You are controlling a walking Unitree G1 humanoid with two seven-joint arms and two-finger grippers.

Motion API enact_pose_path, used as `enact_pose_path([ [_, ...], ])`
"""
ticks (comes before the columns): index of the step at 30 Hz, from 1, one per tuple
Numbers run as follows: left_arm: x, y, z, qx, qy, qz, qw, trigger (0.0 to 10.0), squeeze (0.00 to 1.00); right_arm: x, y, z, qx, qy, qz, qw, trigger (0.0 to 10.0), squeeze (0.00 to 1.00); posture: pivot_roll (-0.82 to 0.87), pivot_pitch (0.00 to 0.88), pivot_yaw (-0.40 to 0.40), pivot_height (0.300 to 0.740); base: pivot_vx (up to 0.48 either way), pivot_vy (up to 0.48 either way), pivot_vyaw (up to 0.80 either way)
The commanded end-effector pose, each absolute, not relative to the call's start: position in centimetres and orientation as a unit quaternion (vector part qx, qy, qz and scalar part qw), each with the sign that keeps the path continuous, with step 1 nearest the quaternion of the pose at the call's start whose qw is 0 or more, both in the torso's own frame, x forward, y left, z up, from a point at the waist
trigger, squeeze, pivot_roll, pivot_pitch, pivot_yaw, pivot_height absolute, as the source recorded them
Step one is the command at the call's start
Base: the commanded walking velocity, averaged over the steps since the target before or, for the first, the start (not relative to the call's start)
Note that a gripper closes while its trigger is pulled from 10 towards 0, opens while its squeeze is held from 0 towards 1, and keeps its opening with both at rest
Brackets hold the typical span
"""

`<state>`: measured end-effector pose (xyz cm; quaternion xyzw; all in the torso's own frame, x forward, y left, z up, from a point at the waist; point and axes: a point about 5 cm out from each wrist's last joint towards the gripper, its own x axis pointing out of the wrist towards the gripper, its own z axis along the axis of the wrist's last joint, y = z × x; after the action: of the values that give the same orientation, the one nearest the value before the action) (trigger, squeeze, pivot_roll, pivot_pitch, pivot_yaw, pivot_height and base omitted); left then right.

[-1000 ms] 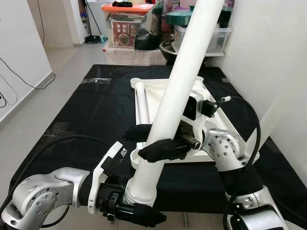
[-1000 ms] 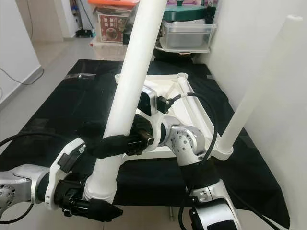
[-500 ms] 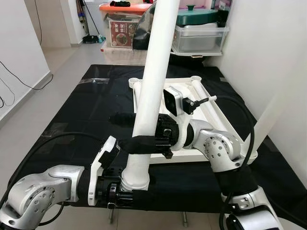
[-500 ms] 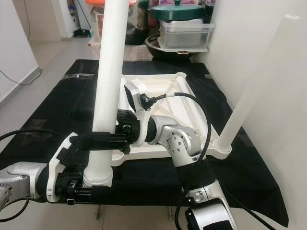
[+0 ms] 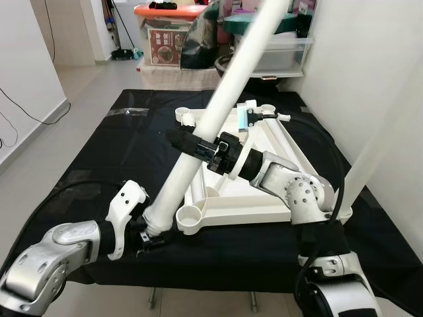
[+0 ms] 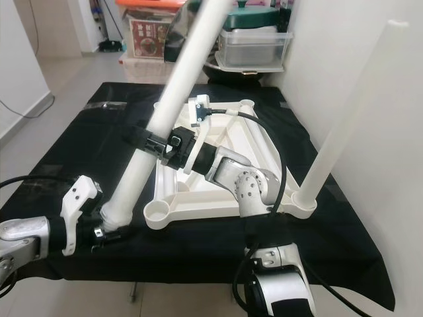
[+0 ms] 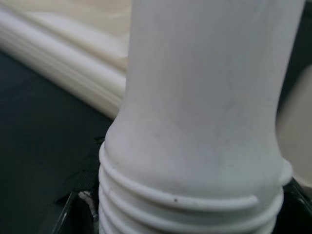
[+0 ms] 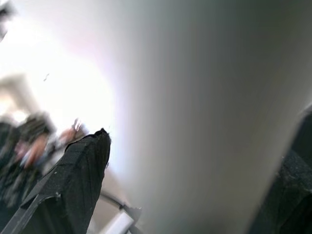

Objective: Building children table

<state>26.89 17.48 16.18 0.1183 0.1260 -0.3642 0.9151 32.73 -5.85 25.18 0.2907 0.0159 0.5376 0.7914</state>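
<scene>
Two grippers hold one long white table leg [image 5: 218, 109], which slants from low on the robot's left up and away to the right, its upper end passing out of the top of the head views. Left gripper [image 5: 151, 232]: clenched on the leg's lower, threaded end [image 7: 190, 204], low over the near edge of the black-covered desk [image 5: 99, 158], just beside the nearest corner socket [image 5: 187, 216] of the white tabletop frame [image 5: 251, 208]. Right gripper [image 5: 188, 144]: reaching across from the right, its black fingers [image 8: 73, 170] clamped on either side of the leg's middle, above the frame. Frame: lies upside down on the desk, with round sockets at its corners; another white leg [image 6: 344, 119] stands upright in the near right corner socket, by the white wall [image 5: 370, 79]. Background, beyond the far edge of the desk: storage boxes with an orange lid [image 5: 173, 10] and a clear plastic bin [image 6: 254, 46] on the floor [image 5: 86, 79].
</scene>
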Motion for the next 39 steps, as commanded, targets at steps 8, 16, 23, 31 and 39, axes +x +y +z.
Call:
enact_pose_path([
  [8,30.0,15.6,14.7,0.196,0.108,-0.226,0.948,10.0,0.0,33.4,-4.0,21.7,0.397,0.095,0.374,0.833,10.0,0.0,0.06,0.0,-0.029,0.74,0.0,0.0,0.0],
  [16,30.6,13.3,14.4,0.235,0.091,-0.229,0.94,10.0,0.0,33.8,-3.5,20.3,0.41,0.128,0.32,0.844,10.0,0.0,0.05,0.0,-0.035,0.74,0.0,0.0,0.0],
  [23,30.9,10.5,12.9,0.348,0.086,-0.252,0.899,10.0,0.0,35.2,-4.4,19.2,0.412,0.145,0.209,0.875,10.0,0.0,0.06,0.0,-0.036,0.74,0.0,0.0,0.0],
  [31,32.3,9.4,12.6,0.432,0.068,-0.205,0.876,10.0,0.0,35.6,-4.9,18.8,0.464,0.163,0.113,0.863,10.0,0.0,0.05,0.0,-0.032,0.74,0.0,0.0,0.0],
  [39,32.3,9.4,12.0,0.464,0.065,-0.188,0.863,10.0,0.0,35.7,-5.2,18.6,0.516,0.174,0.081,0.835,0.0,0.0,0.05,0.0,-0.03,0.74,0.0,0.0,0.0],
])
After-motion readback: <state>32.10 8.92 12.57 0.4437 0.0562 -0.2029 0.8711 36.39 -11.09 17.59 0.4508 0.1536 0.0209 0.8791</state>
